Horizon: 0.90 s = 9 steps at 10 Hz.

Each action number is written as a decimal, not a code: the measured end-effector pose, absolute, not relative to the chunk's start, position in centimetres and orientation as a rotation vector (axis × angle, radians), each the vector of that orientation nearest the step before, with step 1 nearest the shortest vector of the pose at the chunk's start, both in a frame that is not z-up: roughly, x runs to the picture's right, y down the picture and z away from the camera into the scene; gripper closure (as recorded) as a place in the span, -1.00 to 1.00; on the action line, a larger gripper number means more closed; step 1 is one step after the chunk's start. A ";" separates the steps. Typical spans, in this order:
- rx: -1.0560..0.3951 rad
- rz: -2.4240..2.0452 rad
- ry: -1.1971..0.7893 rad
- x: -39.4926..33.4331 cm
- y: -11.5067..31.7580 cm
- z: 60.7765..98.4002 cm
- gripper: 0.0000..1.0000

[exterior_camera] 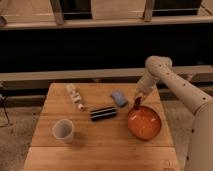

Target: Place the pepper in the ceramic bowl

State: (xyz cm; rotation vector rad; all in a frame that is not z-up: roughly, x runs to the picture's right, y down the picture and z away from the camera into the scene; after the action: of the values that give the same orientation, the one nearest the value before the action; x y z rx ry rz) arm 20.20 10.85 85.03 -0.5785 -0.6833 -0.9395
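Wooden table (100, 145) carries a bowl (145, 126), a cup (63, 130) and a bottle (75, 96) with an unreadable label. The tool (137, 99) hangs over the bowl's far rim, closed on the pepper (136, 104).

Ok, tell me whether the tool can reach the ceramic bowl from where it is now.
Likely yes. The tool, holding the pepper, hangs just over the ceramic bowl's far-left rim. Nothing stands between them, and the blue object lies clear to the left.
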 end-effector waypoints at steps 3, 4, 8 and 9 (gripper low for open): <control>-0.550 -0.960 -0.686 21.0 10.8 83.8 1.00; -0.534 -0.962 -0.678 21.7 10.8 83.2 1.00; -0.482 -0.963 -0.671 24.2 11.6 80.8 1.00; -0.475 -0.963 -0.673 24.5 11.9 80.1 1.00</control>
State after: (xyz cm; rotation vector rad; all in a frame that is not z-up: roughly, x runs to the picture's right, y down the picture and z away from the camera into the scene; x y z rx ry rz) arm 24.54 11.85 80.08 -0.4747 -0.6728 -0.9630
